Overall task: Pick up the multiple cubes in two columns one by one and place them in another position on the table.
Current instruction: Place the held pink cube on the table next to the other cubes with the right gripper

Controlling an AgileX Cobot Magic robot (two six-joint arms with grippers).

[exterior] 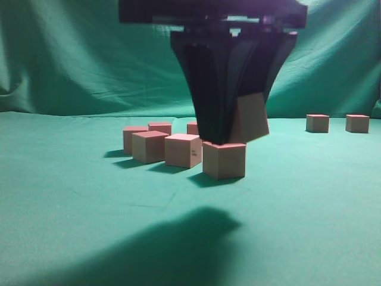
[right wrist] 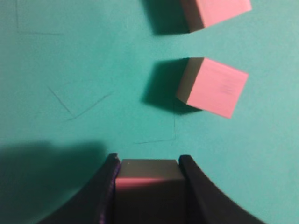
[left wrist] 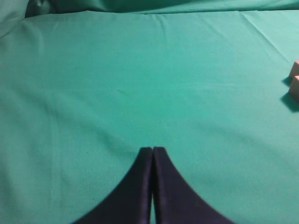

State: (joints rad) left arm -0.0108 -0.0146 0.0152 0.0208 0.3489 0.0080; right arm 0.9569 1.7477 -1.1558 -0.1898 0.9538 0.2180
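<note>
My right gripper (exterior: 221, 137) hangs over the middle of the table (exterior: 71, 179), shut on a cube (exterior: 251, 118) that it holds tilted, just above the cloth. The right wrist view shows this cube (right wrist: 148, 169) between the fingers of the right gripper (right wrist: 148, 161). Several more cubes sit in a cluster below and to the left: the nearest one (exterior: 224, 159), one beside it (exterior: 183, 150), another (exterior: 149, 146), and others behind. Two of them show ahead in the right wrist view (right wrist: 212, 86) (right wrist: 215, 11). My left gripper (left wrist: 152, 150) is shut and empty over bare cloth.
Two separate cubes (exterior: 317, 123) (exterior: 357, 123) stand at the far right of the table. A draped green backdrop (exterior: 89, 53) rises behind. Two cube corners (left wrist: 295, 79) show at the right edge of the left wrist view.
</note>
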